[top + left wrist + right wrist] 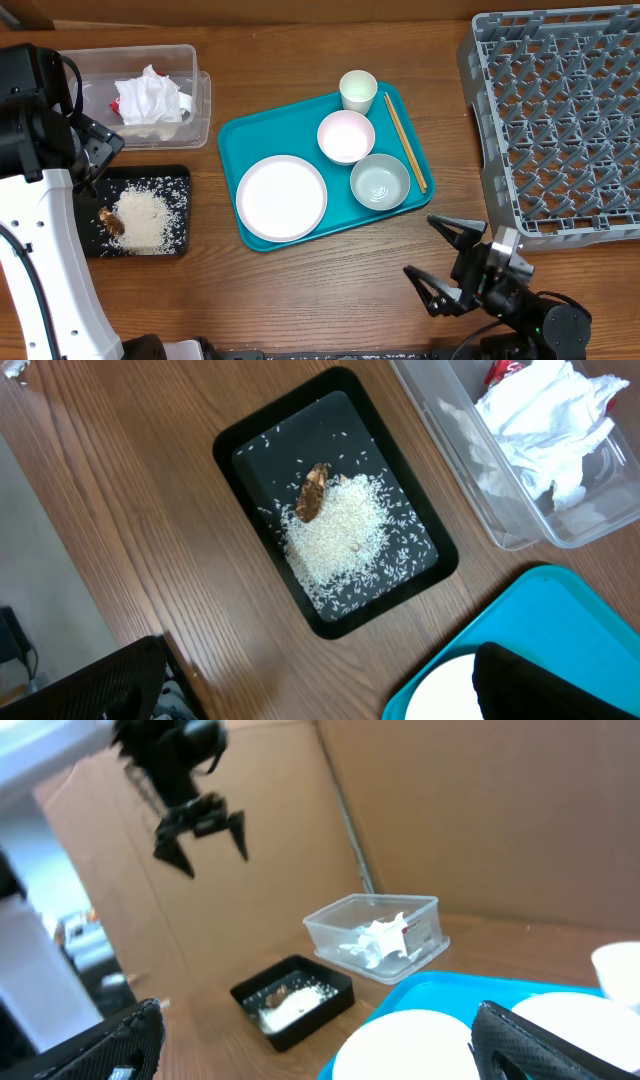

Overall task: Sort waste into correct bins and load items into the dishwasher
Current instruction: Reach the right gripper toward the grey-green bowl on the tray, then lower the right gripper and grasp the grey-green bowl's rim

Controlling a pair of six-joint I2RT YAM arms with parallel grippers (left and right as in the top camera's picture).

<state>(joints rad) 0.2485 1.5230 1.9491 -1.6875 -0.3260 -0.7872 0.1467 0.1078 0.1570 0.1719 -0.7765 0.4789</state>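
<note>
Left tool (215, 860): fingers spread wide, holding nothing; raised above the tabletop (300, 290); black tray (182, 240) beneath it, the tool over that tray's outer edge; on the tray a heap of white rice (145, 218) with loose grains scattered round it, and one brown scrap (112, 222) touching the heap's rim; clear tub (203, 100) just beyond the tray, apart from it, holding crumpled tissues (150, 98) and a red wrapper (503, 370) against them.

Right tool (420, 245): fingers spread wide, holding nothing; over bare tabletop; teal tray (250, 140) near, just ahead of the fingertips; on that tray, nearest first: round plate (281, 197) and grey-tinted bowl (380, 181), both upright; then white bowl (346, 136), just beside the grey-tinted one; then cup (358, 89) at the far corner, upright; chopsticks (405, 140) lying side by side along the tray's edge, beside both bowls; grey dish rack (560, 120) off this tool's right flank, apart from the teal tray.
</note>
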